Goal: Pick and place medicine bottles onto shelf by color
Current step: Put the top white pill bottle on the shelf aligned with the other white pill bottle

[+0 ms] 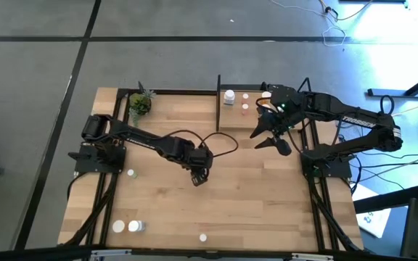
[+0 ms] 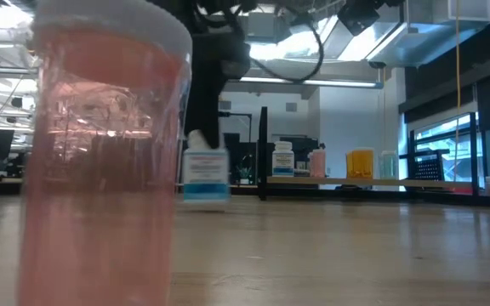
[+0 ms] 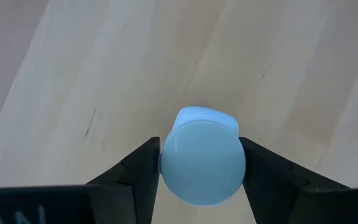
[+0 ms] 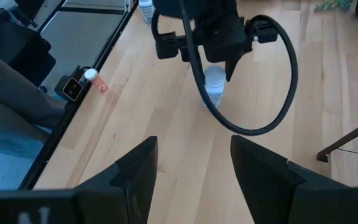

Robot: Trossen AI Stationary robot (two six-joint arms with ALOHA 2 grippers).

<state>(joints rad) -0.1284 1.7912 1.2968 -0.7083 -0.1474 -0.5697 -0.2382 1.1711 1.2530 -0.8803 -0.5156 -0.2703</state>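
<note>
- Progress so far: we are counting at least five medicine bottles already on the shelf (image 1: 267, 119) at the table's far side — a white-capped, white-labelled one (image 1: 229, 96) beside the black divider post and small pinkish ones (image 1: 245, 107) next to it; the low view is also showing an orange and a pale green bottle (image 2: 386, 164) in that row.
- Bottle in hand: the left gripper (image 1: 199, 176) is closing its fingers (image 3: 143, 171) against both sides of a white-capped bottle (image 3: 202, 155) near the table's middle; in the low view this bottle (image 2: 205, 174) appears to be at or just above the wood, and we cannot tell which.
- Waiting arm: the right gripper (image 1: 269, 135) is hovering at the shelf's front edge, fingers spread wide and carrying nothing.
- Work remaining: we are still seeing loose bottles on the tabletop — one at the left (image 1: 130, 173), a pair near the front-left corner (image 1: 127, 226), and a pinkish one (image 1: 203, 237) at the front edge, standing right against the low camera.
- Judgement: we are placing the task at roughly its midpoint.
</note>
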